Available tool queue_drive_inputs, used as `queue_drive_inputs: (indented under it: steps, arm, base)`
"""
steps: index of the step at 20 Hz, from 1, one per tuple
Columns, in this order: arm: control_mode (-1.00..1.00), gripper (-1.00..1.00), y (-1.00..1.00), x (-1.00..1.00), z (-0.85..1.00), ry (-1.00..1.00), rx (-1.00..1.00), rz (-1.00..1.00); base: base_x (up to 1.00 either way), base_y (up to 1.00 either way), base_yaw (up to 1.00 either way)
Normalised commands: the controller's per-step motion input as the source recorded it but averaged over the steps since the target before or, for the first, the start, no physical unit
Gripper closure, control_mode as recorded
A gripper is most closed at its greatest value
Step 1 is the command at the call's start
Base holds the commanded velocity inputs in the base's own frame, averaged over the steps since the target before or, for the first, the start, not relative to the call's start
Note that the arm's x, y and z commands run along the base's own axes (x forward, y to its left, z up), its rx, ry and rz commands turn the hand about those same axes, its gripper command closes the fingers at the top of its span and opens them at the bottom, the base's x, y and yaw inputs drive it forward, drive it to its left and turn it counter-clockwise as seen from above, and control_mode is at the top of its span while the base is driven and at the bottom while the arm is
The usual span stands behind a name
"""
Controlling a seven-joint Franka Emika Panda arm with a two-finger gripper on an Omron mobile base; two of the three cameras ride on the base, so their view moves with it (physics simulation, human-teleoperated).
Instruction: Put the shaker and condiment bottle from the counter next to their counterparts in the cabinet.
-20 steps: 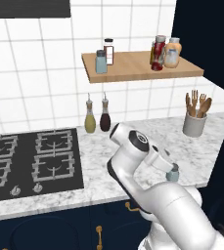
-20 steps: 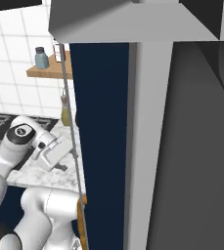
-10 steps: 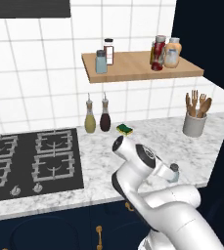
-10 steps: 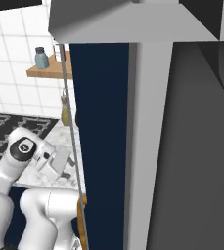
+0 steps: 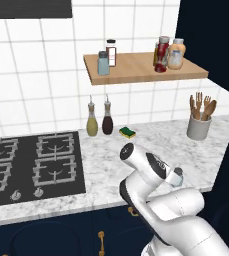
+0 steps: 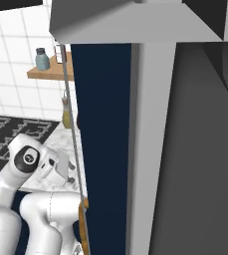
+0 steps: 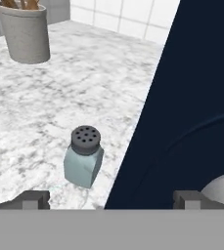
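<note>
The shaker (image 7: pixel 84 156), squat and pale blue-grey with a grey holed cap, stands upright on the marbled counter (image 7: pixel 45 102) close to its edge. My gripper (image 7: pixel 111 199) is open just short of it, and nothing sits between the fingertips (image 7: pixel 35 197). In the left base view the shaker (image 5: pixel 178 175) peeks out beside my lowered hand. On the wooden cabinet shelf (image 5: pixel 136 70) the red condiment bottle (image 5: pixel 162 54) stands beside the pale orange bottle (image 5: pixel 176 54). A blue-grey shaker (image 5: pixel 103 64) is at the shelf's left end.
A grey utensil holder (image 5: pixel 198 125) stands at the back right of the counter. Two slim bottles (image 5: pixel 92 122) and a sponge (image 5: pixel 127 132) sit by the tiled wall. The black hob (image 5: pixel 31 165) is on the left. A dark blue panel (image 7: pixel 191 97) rises right of the shaker.
My arm has swung lower and forward toward the counter's front right corner, uncovering the sponge. The jaws stayed open and the shaker has not moved.
</note>
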Motion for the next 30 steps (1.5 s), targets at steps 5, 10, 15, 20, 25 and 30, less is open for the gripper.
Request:
queue_drive_inputs:
  steps: [5, 10, 15, 20, 25, 30]
  arm:
    - [-1.0, -1.0, -0.08, 0.57, -0.21, 0.0, 0.05, 0.01]
    - [-1.0, -1.0, -0.29, 0.38, -0.37, 0.0, 0.05, -0.01]
    - [-1.0, -1.0, -0.37, -0.05, -0.28, 0.0, 0.0, -0.15]
    - [-1.0, -1.0, -0.24, -0.2, -0.08, 0.0, 0.04, -0.21]
    - [-1.0, -1.0, 0.0, 0.01, -0.04, 0.0, 0.0, 0.0]
    - [-1.0, -1.0, -0.06, 0.05, -0.28, 0.0, 0.0, 0.0]
  base:
    - [0.0, 0.0, 0.0]
    - [0.0, 0.0, 0.0]
    - [0.0, 0.0, 0.0]
    - [0.0, 0.0, 0.0]
    - [0.0, 0.0, 0.0]
    - [0.0, 0.0, 0.0]
